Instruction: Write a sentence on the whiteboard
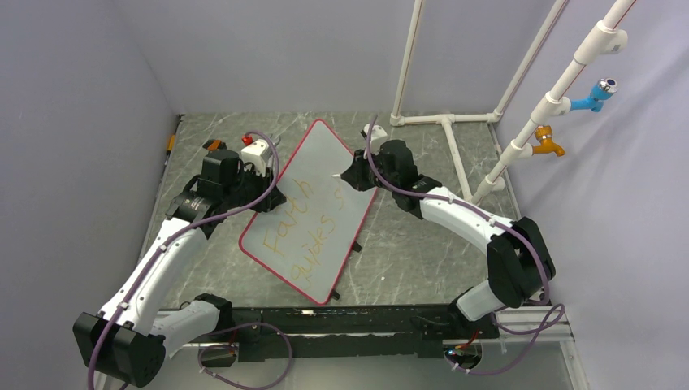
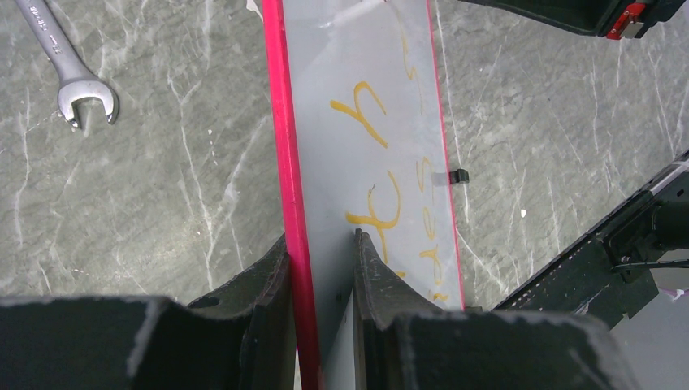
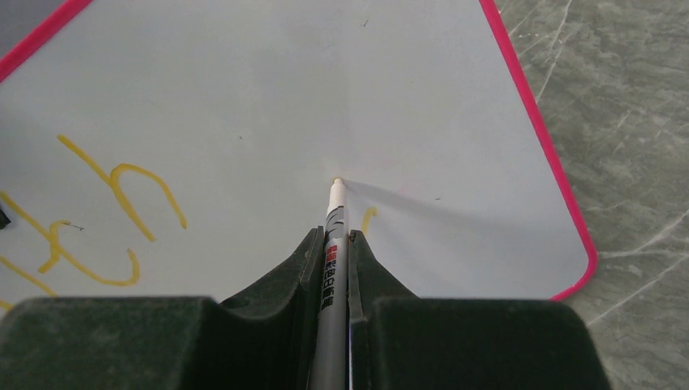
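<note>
While clamped by its red rim, found tilted over the worktop [image 1: 422, 244] between the two arms: whiteboard [image 1: 318, 162], lower end seemingly resting down, though not certain from any view. Left jaws narrowly parted and closed on that rim, one finger [image 2: 370, 276] on the writing face, the other behind. Right jaws almost closed on a marker [image 3: 330, 260], tip touching the bare upper part of the board beside a short stroke. Sentence [image 1: 302, 236] in yellow-orange, two lines, "Faith" and "guides", with a third word apparently just started.

Risk one: board pivoting or slipping out under marker pressure. Cause: hold on a single thin edge, well apart from the writing point.

Risk two: smearing of lettering. Cause: inner left finger lying on the face just beside the "t"; any creep along the rim likely to drag through ink.

Risk three: marker twisting or sliding back. Cause: slim round barrel pinched at one spot and pushed end-on against the board.

Risk four: running out of room. Cause: little bare face between tip and rounded corner.

Also noted: wrench [image 2: 77, 77] loose on the worktop beside the board, apart from both jaws; hazard only if board swung that way.
</note>
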